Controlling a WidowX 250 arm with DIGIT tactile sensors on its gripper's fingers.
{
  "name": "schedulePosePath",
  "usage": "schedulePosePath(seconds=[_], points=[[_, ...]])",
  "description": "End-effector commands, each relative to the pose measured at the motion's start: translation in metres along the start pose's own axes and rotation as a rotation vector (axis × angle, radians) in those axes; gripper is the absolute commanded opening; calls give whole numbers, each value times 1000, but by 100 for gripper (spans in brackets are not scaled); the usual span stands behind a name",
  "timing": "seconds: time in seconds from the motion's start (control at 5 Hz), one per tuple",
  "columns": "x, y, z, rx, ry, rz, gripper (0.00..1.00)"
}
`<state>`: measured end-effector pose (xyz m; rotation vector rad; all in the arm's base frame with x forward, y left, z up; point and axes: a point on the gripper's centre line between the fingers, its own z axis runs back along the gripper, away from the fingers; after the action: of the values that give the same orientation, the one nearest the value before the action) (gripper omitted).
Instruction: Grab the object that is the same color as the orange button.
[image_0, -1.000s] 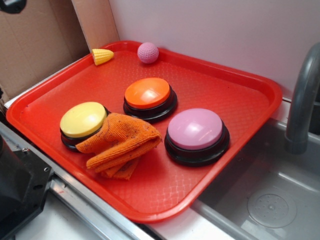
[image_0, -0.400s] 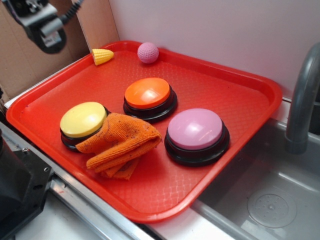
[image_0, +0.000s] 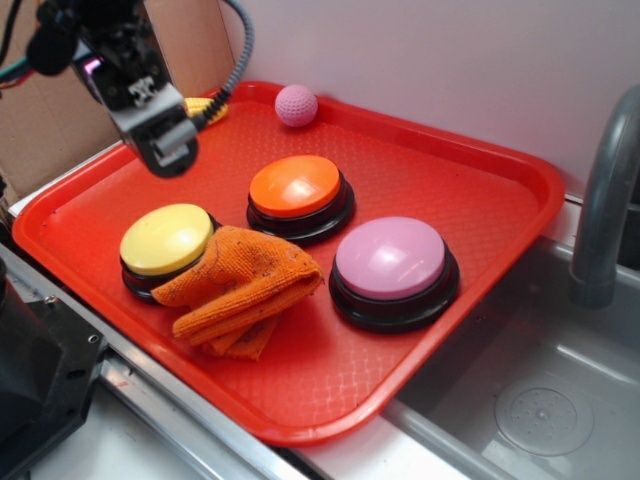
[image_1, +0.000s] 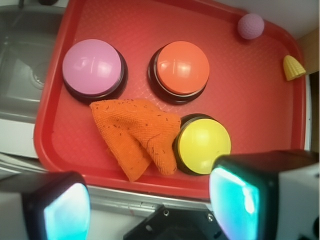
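Lowered since the earlier frame, the empty, open pincer (image_0: 168, 150) hovers left of the orange button (image_0: 295, 186), above the orange cloth (image_0: 240, 283).

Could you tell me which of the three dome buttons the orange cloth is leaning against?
The yellow button; the orange cloth overlaps its base.

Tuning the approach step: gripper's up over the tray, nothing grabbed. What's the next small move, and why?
Probably descend toward the orange cloth, shifting to centre over it. The gripper hangs high above the red tray with its fingers spread and nothing between them. The cloth lies folded, leaning on the yellow button, so come down on the free side to avoid pressing that button.
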<state>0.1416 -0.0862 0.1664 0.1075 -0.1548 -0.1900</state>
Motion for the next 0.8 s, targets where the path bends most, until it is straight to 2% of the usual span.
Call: schedulePosePath(seconds=[0.0,0.4,0.6], points=[[0,-17,-32,71,29,29,100],[0,-15,-76,147,62,72,100],[3,-13,-94,199,98,107,100]])
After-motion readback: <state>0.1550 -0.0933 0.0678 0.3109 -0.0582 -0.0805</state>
